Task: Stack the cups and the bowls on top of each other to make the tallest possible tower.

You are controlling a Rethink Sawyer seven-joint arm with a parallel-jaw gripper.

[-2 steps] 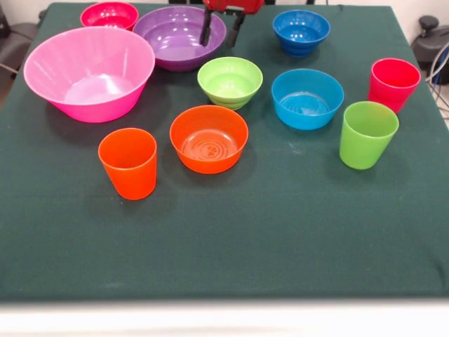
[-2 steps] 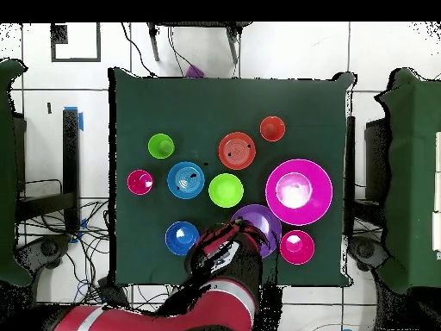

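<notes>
With nothing stacked yet, the gripper [image 1: 222, 28] is hanging over the right rim of the purple bowl [image 1: 172, 35], fingers apart and empty, and it is best lowered astride that rim before lifting toward the adjacent pink bowl [image 1: 90, 70].

Dark green cloth-covered table [image 1: 224, 239], white tiled floor [image 2: 293, 52] (cables trailing), dark green furniture [image 2: 413, 172] at both sides

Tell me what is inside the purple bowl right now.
No cup or bowl sits in the purple bowl. The gripper hangs over its right rim, fingers apart. From overhead the arm covers part of the bowl's inside.
</notes>
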